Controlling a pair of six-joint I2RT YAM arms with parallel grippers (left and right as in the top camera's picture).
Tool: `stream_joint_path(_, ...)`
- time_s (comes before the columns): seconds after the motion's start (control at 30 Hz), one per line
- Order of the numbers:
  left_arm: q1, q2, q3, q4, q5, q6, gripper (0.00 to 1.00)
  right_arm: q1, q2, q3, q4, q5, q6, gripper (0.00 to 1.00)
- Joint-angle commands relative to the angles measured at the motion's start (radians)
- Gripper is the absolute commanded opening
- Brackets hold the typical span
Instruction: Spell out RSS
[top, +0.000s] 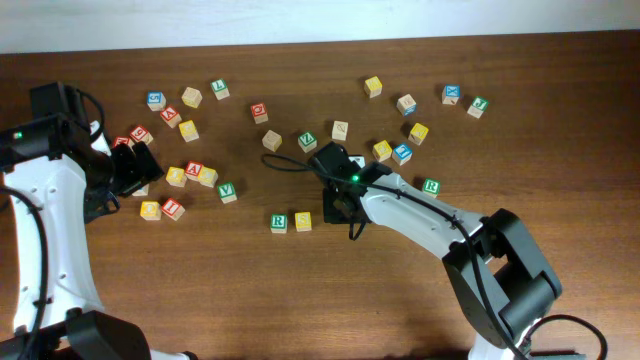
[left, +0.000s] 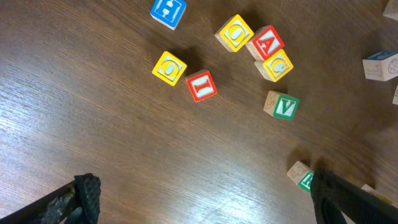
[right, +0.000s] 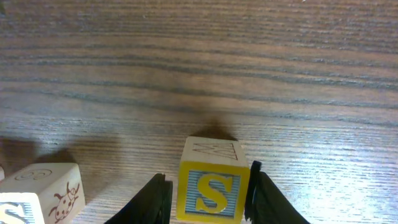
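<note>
A green R cube (top: 279, 222) and a yellow S cube (top: 303, 221) stand side by side on the table, left of my right gripper (top: 341, 207). In the right wrist view, my right gripper (right: 208, 199) is shut on a second yellow S cube (right: 212, 190), low over the wood. The placed S cube (right: 45, 193) shows at its left, a gap away. My left gripper (top: 130, 172) is open and empty at the table's left (left: 208, 202). The R cube's corner (left: 304, 178) peeks out beside its right finger.
Many other letter cubes lie scattered across the far half of the table. A cluster of yellow and red cubes (top: 185, 178) and a green V cube (top: 228, 191) sits near my left gripper. Another green cube (top: 431, 186) lies right of my right arm.
</note>
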Motion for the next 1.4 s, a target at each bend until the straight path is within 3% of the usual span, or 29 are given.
stream_joint_path(0.0, 0.002, 0.000, 0.002, 0.002, 0.008, 0.008, 0.99, 0.005, 0.002, -0.009, -0.008, -0.010, -0.003, 0.26)
stream_joint_path(0.97, 0.002, 0.000, 0.002, 0.002, 0.008, 0.008, 0.99, 0.005, 0.002, -0.009, -0.020, -0.094, -0.027, 0.22)
stream_joint_path(1.37, 0.002, 0.000, 0.002, 0.002, 0.008, 0.008, 0.99, 0.003, 0.002, -0.009, -0.066, 0.034, -0.017, 0.22)
